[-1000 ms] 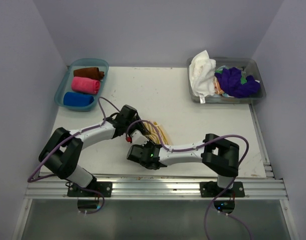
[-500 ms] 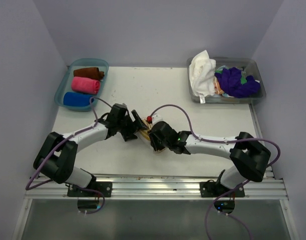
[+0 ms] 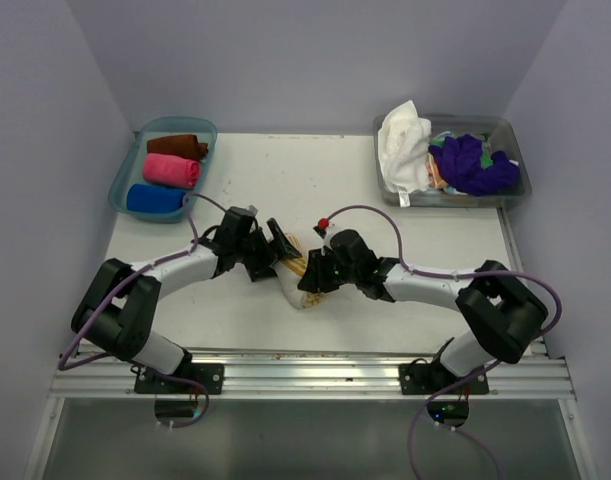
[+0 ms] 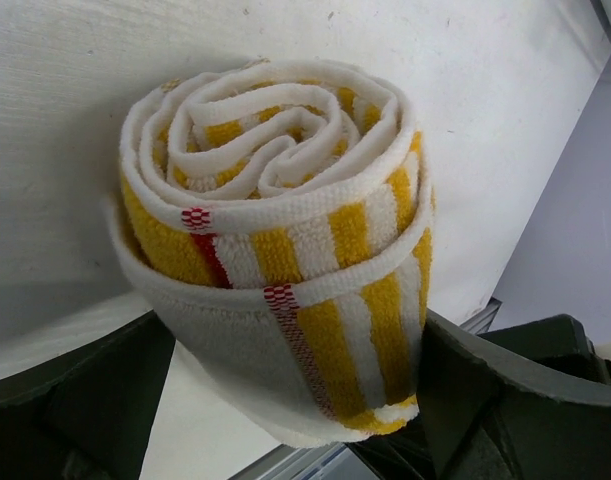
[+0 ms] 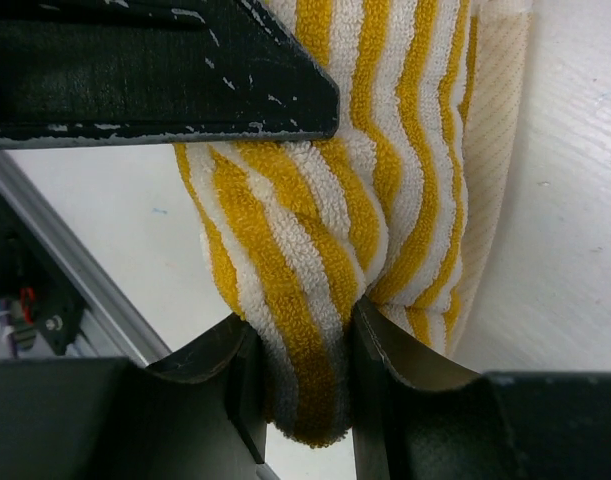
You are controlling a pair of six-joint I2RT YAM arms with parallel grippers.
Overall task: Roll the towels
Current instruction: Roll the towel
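though pinched, towel (image 4: 275,250) inside table (image 3: 285,180) edges

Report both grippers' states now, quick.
Left gripper: open, jaws straddling the rolled yellow-striped towel.
Right gripper: shut on the yellow-striped towel, pinching a fold.

Lab test cell; plain walls (image 3: 45,150), aluminium rail (image 3: 315,378)
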